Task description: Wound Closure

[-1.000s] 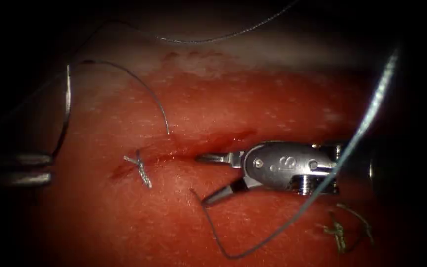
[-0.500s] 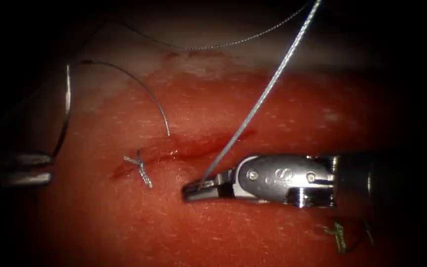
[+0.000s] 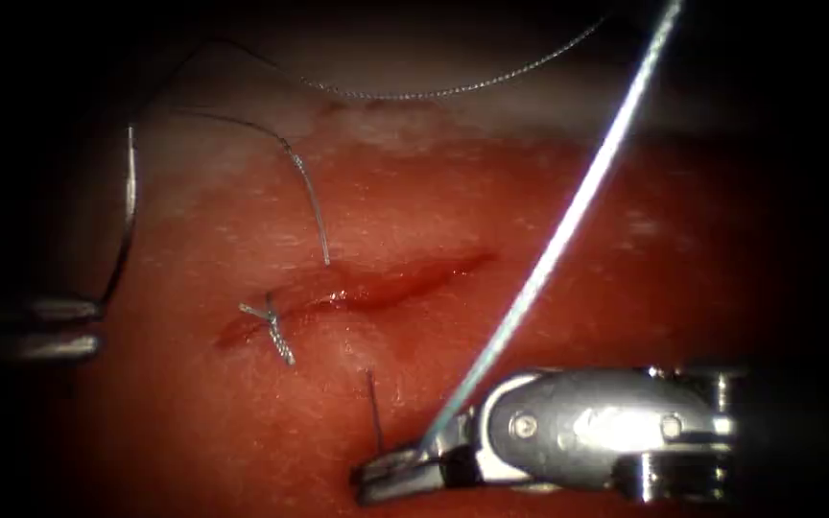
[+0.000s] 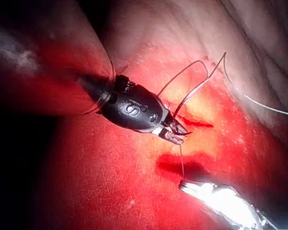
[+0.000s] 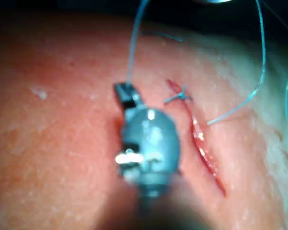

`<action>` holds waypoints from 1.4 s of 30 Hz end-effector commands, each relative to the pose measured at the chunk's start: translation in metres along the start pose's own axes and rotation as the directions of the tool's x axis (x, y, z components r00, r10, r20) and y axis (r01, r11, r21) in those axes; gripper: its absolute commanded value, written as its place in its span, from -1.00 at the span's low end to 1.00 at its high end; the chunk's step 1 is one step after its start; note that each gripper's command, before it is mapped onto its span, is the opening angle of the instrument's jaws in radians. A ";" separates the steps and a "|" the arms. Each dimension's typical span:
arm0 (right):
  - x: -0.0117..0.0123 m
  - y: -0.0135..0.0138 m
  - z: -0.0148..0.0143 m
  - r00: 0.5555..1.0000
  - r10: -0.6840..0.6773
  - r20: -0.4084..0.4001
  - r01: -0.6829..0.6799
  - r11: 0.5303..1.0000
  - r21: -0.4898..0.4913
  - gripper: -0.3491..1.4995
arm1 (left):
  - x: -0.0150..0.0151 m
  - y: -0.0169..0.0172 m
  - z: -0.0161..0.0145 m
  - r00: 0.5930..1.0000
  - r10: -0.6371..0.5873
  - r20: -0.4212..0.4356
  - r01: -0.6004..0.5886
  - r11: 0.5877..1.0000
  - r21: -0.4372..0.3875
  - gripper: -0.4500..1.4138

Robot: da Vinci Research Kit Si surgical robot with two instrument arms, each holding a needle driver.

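The cut [image 3: 376, 286] runs across the tissue [image 3: 578, 249], with one knotted stitch [image 3: 275, 328] near its left end. My right tool [image 3: 386, 473] sits below the cut, jaws shut on the thread [image 3: 549, 254], which rises taut to the upper right. A short dark length [image 3: 373, 412] leads from the tissue down into these jaws. At the dim far left, my left tool [image 3: 96, 326] is shut on the curved needle [image 3: 130, 192], which stands out of the tissue, left of the cut. From the needle, thread arcs over and enters the tissue [image 3: 325, 257] above the cut. The right tool [image 5: 126, 93] holds thread beside the knot [image 5: 181, 96].
Another strand of thread [image 3: 386, 94] lies across the pale far edge of the tissue. Red fluid wets the cut [image 4: 194, 123]. The right tool's jaws [image 4: 175, 135] are shut on thread here, and the left tool's jaws [image 4: 216, 199] lie close by.
The right tool's jaws were open beside the cut; they shut on the thread and moved down, drawing it taut. The thread arc above the cut kept much the same shape. The left tool stayed still.
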 end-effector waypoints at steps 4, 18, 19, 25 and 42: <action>0.0003 -0.0017 0.0008 1.000 -0.017 0.014 0.016 0.999 0.046 -1.00 | -0.0008 0.0004 0.0006 1.000 -0.003 0.000 0.003 1.000 -0.002 -0.89; 0.0025 -0.0019 -0.0011 0.998 -0.057 -0.035 0.055 0.998 -0.043 0.67 | -0.0008 0.0004 0.0007 1.000 -0.002 0.000 0.002 1.000 -0.002 -0.89; 0.0020 -0.0013 -0.0012 0.998 -0.059 -0.039 0.056 0.996 -0.074 0.76 | -0.0009 0.0004 0.0007 1.000 -0.002 0.000 0.002 1.000 -0.002 -0.89; -0.0034 0.0025 -0.0007 0.999 -0.044 -0.010 0.041 0.978 -0.204 0.93 | -0.0009 0.0005 0.0008 1.000 -0.002 0.000 0.002 1.000 -0.002 -0.89; -0.0089 0.0086 0.0030 0.999 -0.038 -0.007 0.033 0.941 -0.337 0.67 | -0.0009 0.0004 0.0008 1.000 -0.001 0.000 0.001 1.000 -0.002 -0.89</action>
